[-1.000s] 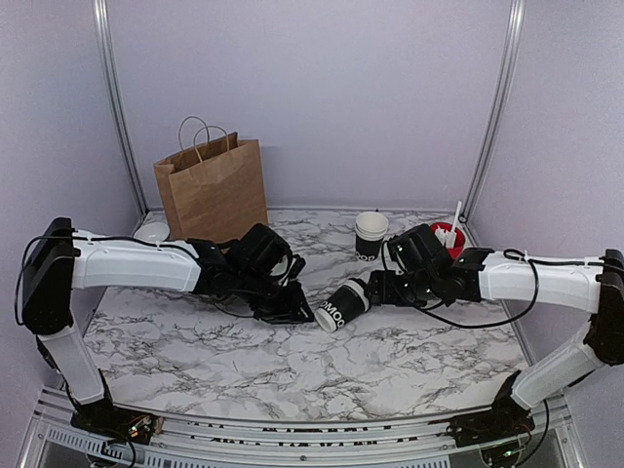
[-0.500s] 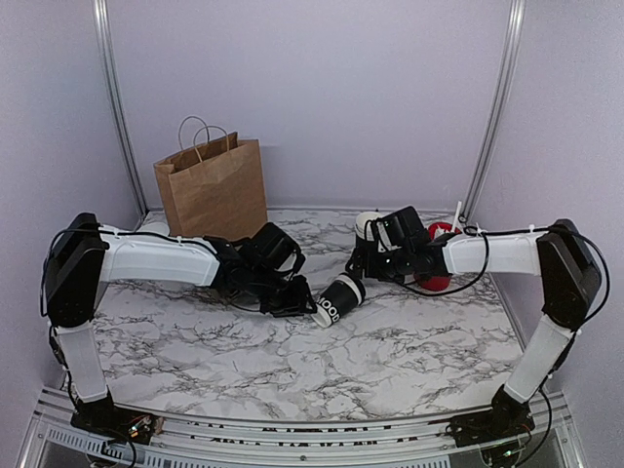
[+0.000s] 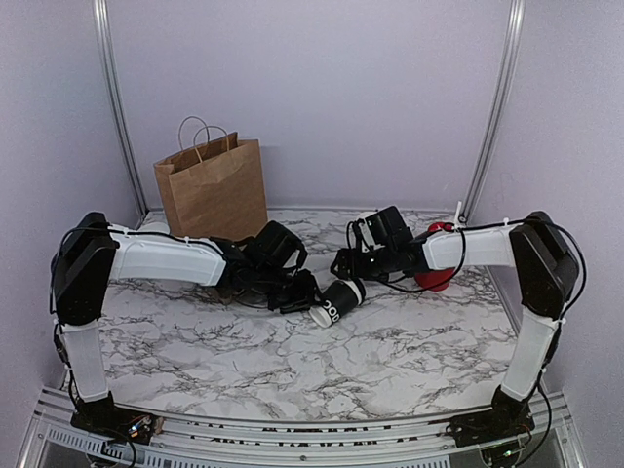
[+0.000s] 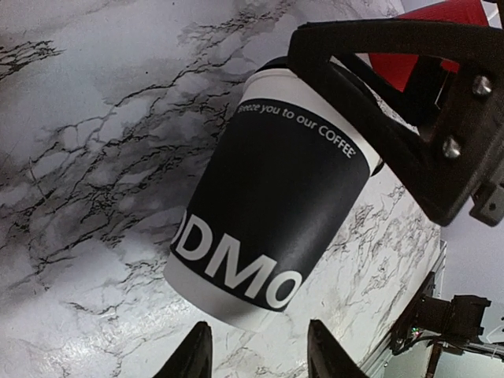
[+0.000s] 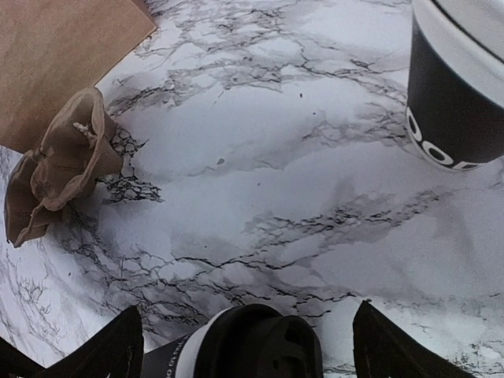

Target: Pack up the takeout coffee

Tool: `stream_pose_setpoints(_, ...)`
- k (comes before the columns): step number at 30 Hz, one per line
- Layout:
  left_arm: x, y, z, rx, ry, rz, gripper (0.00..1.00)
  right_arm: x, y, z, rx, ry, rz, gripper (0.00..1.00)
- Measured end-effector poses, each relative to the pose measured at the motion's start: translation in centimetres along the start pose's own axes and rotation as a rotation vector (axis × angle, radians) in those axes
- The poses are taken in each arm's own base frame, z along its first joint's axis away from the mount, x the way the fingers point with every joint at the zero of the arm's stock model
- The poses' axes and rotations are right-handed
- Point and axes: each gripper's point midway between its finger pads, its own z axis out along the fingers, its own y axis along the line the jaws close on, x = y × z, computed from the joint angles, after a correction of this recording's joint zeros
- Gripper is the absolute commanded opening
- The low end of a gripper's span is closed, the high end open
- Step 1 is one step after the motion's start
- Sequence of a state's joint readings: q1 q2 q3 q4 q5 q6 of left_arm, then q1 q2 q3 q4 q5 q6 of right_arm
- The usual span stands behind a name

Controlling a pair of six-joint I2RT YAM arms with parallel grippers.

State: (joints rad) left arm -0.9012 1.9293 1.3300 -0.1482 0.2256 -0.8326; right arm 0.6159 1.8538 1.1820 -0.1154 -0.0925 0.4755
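Left gripper: your left gripper [image 4: 258,353] stands partly open, its two black fingertips apart with tabletop showing between them. It clamps nothing.
Left gripper contact: the base of the small black paper cup [image 4: 268,213] lies just in front of those fingertips. You cannot tell whether they touch it.
Right gripper: your right gripper [image 5: 248,350] stands wide open, a finger on either side of the cup's round black plastic lid [image 5: 264,335], with a gap on each side.
Cup position: it lies on its side on the white marble-pattern tabletop [image 3: 390,361] between your two grippers, its lid end toward the right one and its base toward the left.
In the way: one black finger of the right gripper crosses the cup's lid end in the left wrist view.
Nearby right: an upright nested stack of like black cups [image 5: 457,94] and a red cup [image 4: 453,12] stand near the right gripper.
Nearby left: a brown paper bag with loop handles [image 3: 212,190] stands upright at the back, well apart from the cup. A brown molded cup carrier lies just beside its foot.
Materials: the cup is matte, tapered paper with white lettering and a white rim. The tabletop is smooth with grey and black veins.
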Motion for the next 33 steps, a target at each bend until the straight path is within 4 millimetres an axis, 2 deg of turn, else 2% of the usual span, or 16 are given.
stream_pose_setpoints(6,0.3,0.8,1.3,-0.014,0.010,-0.033,0.40,0.6,2.4,0.0,-0.034,0.014,-0.035,0.88)
stream_pose_setpoints(16,-0.6,0.3,1.3,0.014,-0.016,-0.047,0.29,1.6,4.9,-0.2,-0.063,0.041,-0.057,0.86)
stream_pose_setpoints(25,-0.6,0.7,1.6,0.028,-0.022,-0.049,0.27,2.1,7.3,-2.0,-0.093,0.044,-0.066,0.86)
stream_pose_setpoints(28,-0.3,1.4,1.6,0.021,-0.020,-0.052,0.28,1.8,7.2,-2.4,-0.074,0.031,-0.063,0.87)
stream_pose_setpoints(33,1.7,3.3,0.4,-0.006,0.004,-0.058,0.38,1.9,5.7,-2.4,-0.021,0.041,-0.066,0.87)
